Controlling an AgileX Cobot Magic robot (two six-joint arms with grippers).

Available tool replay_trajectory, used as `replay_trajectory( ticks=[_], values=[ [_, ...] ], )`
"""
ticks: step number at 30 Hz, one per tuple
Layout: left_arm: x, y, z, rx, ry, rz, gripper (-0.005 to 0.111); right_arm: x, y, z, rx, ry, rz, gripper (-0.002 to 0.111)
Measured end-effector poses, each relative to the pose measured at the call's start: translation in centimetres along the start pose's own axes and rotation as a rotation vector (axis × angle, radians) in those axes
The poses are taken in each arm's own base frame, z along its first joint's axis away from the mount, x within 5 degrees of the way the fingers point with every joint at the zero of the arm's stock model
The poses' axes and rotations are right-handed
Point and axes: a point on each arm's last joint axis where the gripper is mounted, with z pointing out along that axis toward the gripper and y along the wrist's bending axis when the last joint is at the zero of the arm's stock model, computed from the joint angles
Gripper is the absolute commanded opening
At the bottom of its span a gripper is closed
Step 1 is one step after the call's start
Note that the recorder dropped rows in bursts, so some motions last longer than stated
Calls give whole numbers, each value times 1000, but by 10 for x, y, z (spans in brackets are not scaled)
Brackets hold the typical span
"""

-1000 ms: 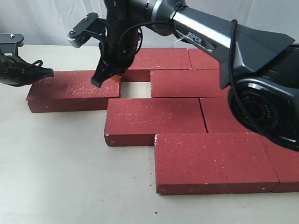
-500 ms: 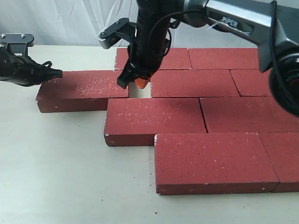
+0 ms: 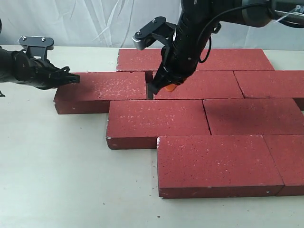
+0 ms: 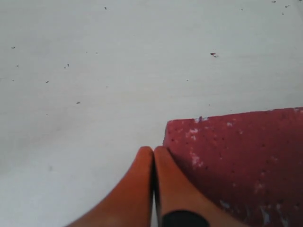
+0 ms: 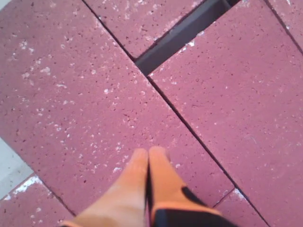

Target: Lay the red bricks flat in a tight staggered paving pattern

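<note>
Several red bricks lie flat in staggered rows. The leftmost brick sits in the second row, and a thin dark gap separates it from its neighbour. My left gripper is shut with nothing in it; its tips press the outer end corner of that brick. My right gripper is shut and empty too, pointing down at a brick to the right of the gap. In the right wrist view its tips hover over a brick face, with the dark gap beyond.
Other bricks fill the back row, the third row and the front row. The pale table stretches bare to the left and front. A white curtain hangs behind.
The left gripper slid right, pushing the leftmost brick toward its neighbour. The wide white gap shrank to a thin slit. The right arm swung right, just ahead of the brick's end.
</note>
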Motion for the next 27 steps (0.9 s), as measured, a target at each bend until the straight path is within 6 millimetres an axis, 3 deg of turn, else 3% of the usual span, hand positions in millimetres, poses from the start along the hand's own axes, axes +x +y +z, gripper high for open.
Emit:
replay_trajectory(
  ticks=[5,10,27],
  values=[
    [2,-10,0,17,7,25,0,17,3,1,39,-20,-19,-1],
    [-1,-19,0,33,-5,53,0,29,7,14,48,-19,-25,-1],
    [-1,-10,0,20,0,89,0,29,6,18,63,-57,-26,-1]
  ],
)
